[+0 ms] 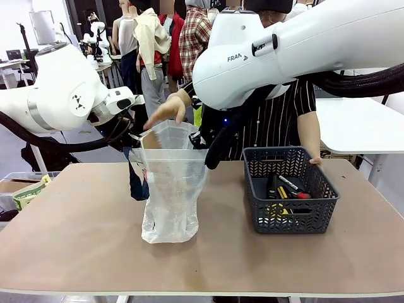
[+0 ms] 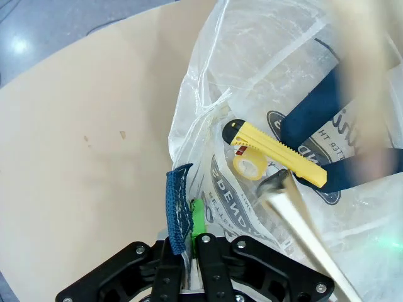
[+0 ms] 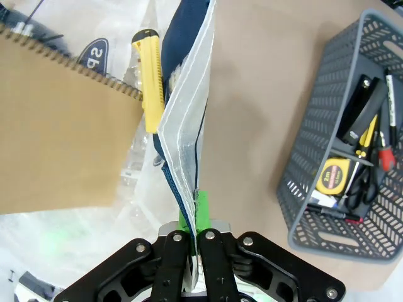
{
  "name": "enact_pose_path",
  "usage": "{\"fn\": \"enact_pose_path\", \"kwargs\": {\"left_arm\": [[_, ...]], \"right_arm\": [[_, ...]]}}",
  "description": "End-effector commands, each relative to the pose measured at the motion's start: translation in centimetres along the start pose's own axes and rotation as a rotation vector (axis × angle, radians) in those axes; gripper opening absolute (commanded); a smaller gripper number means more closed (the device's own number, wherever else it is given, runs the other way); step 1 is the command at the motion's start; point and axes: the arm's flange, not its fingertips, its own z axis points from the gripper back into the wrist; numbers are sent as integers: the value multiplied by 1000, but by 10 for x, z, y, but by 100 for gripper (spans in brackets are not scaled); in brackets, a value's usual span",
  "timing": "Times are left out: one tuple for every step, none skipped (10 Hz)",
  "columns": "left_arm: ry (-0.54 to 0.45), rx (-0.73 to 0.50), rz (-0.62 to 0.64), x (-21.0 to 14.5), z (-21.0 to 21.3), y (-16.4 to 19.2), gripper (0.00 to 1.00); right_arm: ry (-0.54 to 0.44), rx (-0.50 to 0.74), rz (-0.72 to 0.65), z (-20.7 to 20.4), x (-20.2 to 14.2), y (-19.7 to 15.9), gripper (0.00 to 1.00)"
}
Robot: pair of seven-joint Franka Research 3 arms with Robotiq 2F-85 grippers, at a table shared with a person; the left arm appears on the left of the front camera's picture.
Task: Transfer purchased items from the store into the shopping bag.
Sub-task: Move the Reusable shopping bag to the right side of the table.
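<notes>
The translucent shopping bag (image 1: 173,189) stands open at the table's middle. My left gripper (image 1: 132,140) (image 2: 187,242) is shut on the dark blue strap (image 2: 178,207) at its left rim. My right gripper (image 1: 210,161) (image 3: 196,217) is shut on the right rim (image 3: 186,126). Inside the bag lie a yellow utility knife (image 2: 277,151) (image 3: 150,82) and a small tape roll (image 2: 249,165). A person's hand (image 1: 165,110) is above a brown spiral notebook (image 3: 56,126) in the bag's mouth. More purchased items (image 1: 287,189) (image 3: 368,138), pens and markers, lie in the basket.
The dark grey lattice basket (image 1: 315,208) (image 3: 315,189) stands to the right of the bag and also holds a yellow tape measure (image 3: 334,176). The person stands at the far edge, the other hand (image 1: 314,161) at the basket's back rim. A box (image 1: 25,189) sits off the table's left.
</notes>
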Motion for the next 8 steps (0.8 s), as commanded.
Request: {"fn": "enact_pose_path", "kwargs": {"left_arm": [[0, 1, 1, 0, 0, 1, 0], [0, 1, 1, 0, 0, 1, 0], [0, 1, 1, 0, 0, 1, 0], [0, 1, 1, 0, 0, 1, 0], [0, 1, 1, 0, 0, 1, 0], [0, 1, 1, 0, 0, 1, 0], [0, 1, 1, 0, 0, 1, 0], [0, 1, 1, 0, 0, 1, 0]], "right_arm": [[0, -4, 1, 0, -1, -1, 0], [0, -4, 1, 0, -1, -1, 0], [0, -4, 1, 0, -1, -1, 0], [0, -4, 1, 0, -1, -1, 0], [0, -4, 1, 0, -1, -1, 0], [0, -4, 1, 0, -1, -1, 0], [0, -4, 1, 0, -1, -1, 0], [0, -4, 1, 0, -1, -1, 0]]}}
